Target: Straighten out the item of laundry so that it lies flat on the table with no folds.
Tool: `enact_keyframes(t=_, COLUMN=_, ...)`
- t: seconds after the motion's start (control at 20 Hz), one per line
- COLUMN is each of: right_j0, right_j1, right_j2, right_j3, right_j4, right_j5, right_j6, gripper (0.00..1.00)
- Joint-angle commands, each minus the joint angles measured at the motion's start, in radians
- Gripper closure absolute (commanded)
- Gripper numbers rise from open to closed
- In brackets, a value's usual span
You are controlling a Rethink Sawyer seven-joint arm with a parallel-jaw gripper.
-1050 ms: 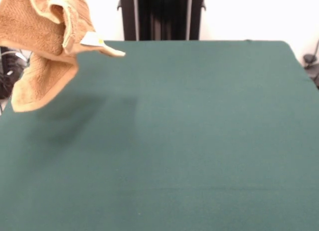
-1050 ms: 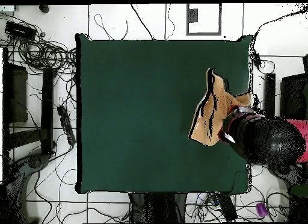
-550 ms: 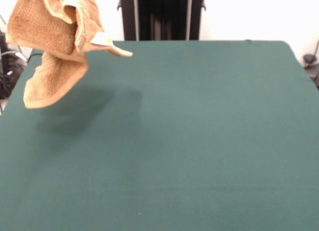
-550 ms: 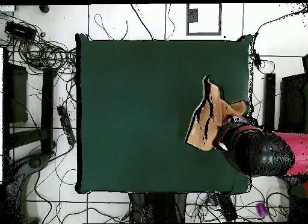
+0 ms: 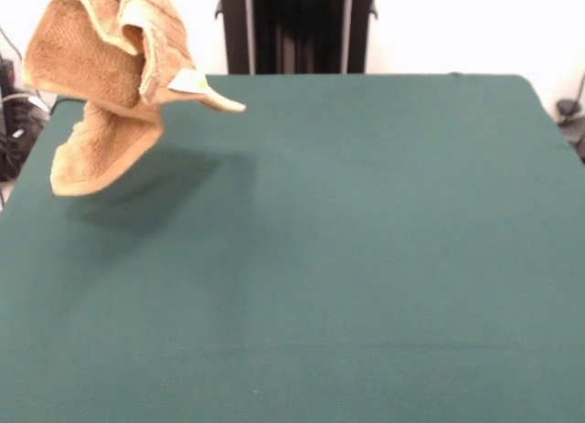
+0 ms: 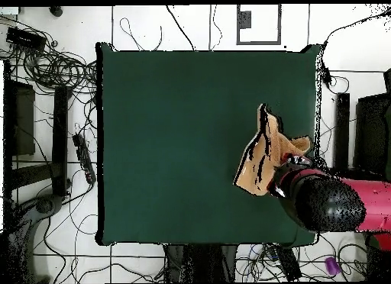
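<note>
Where the front view looks across the green tabletop, the orange-tan towel hangs bunched and folded above its far left corner, clear of the cloth. Overhead, the towel droops beside the arm near the right edge; the fingers grip it.

Tangled black cables on white tiled floor off one side, power strip beside them, grey framed panel beyond another edge, purple object near a corner.
</note>
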State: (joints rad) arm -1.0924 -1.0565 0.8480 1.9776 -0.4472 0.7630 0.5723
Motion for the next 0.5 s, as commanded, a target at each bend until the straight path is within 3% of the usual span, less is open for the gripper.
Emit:
enact_keyframes(t=0.05, right_j0=0.055, right_j1=0.019, right_j2=-0.027, right_j3=0.114, right_j4=0.057, right_j5=-0.072, right_j6=0.191, gripper=0.00)
enact_keyframes(t=0.5, right_j0=0.074, right_j1=0.004, right_j2=-0.055, right_j3=0.106, right_j4=0.053, right_j5=-0.078, right_j6=0.201, gripper=0.00)
